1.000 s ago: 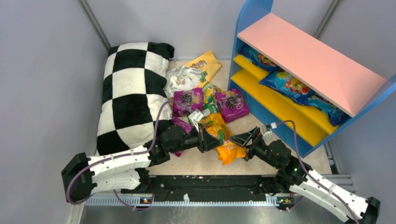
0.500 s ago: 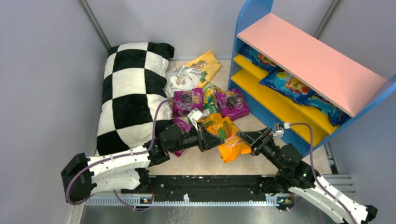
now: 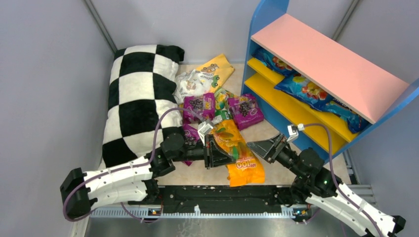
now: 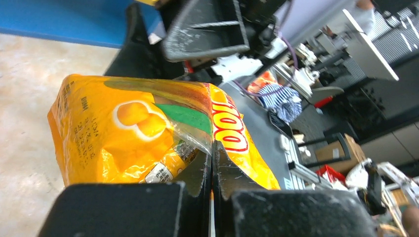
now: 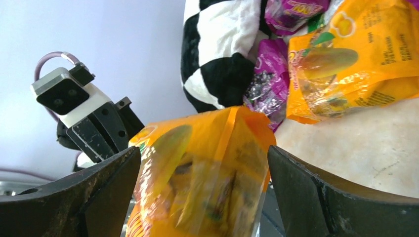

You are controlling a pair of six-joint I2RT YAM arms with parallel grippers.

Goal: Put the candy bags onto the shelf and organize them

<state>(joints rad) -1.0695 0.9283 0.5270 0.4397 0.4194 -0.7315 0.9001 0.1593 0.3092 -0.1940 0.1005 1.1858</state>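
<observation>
Seemingly a handover step: the left end effector (image 3: 211, 150) pinches the orange candy bag (image 3: 243, 160) aloft between the arms, and the right end effector (image 3: 261, 147), spread wide facing it, must next close on it for the shelf (image 3: 326, 64).

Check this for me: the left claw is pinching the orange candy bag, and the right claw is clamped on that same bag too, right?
Not quite. The left claw is pinching the orange candy bag, but the right claw is open, not clamped on it: the right wrist view shows its fingers spread wide apart.
</observation>
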